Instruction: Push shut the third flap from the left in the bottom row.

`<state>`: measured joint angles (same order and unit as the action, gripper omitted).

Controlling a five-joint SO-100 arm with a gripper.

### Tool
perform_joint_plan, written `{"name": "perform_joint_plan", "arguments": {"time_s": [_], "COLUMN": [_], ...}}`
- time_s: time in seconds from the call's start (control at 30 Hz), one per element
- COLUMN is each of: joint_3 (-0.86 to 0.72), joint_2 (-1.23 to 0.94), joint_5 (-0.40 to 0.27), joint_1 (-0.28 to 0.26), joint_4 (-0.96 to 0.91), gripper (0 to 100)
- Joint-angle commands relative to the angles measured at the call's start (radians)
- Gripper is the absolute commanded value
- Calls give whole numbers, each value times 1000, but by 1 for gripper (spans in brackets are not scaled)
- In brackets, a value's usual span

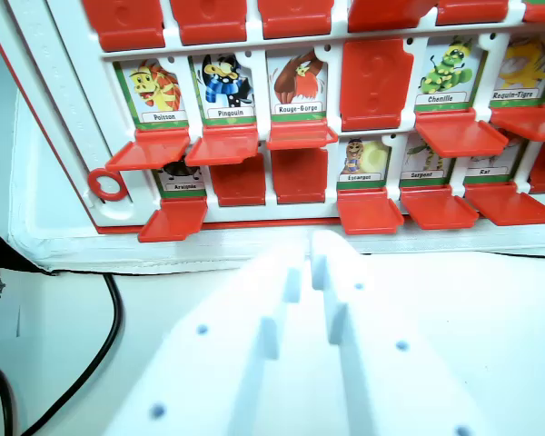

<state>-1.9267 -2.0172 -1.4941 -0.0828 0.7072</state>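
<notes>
Across the top of the wrist view lies the red-and-white game board, its picture flaps partly open. Bottom row from the wrist view's left: the Araignée flap is open, the second flap and third flap are shut, the Escargot flap open. Below, off the board, the white gripper holds nothing, jaws nearly closed with a narrow gap

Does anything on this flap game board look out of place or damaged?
Nothing looks damaged. The game board simply has a mix of open and shut flaps; in the bottom row, the second flap and third flap are shut.
</notes>
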Motion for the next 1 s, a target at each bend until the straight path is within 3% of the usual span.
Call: {"name": "perform_joint_plan", "arguments": {"time_s": [0.0, 0.2, 0.37, 0.97], "joint_3": [170, 255, 347, 354], "joint_2": [-158, -262, -304, -364], "joint_5": [-25, -64, -29, -57], "joint_1": [25, 40, 23, 43], "joint_4": [115, 213, 314, 347], "gripper": [0, 0, 0, 0]}}
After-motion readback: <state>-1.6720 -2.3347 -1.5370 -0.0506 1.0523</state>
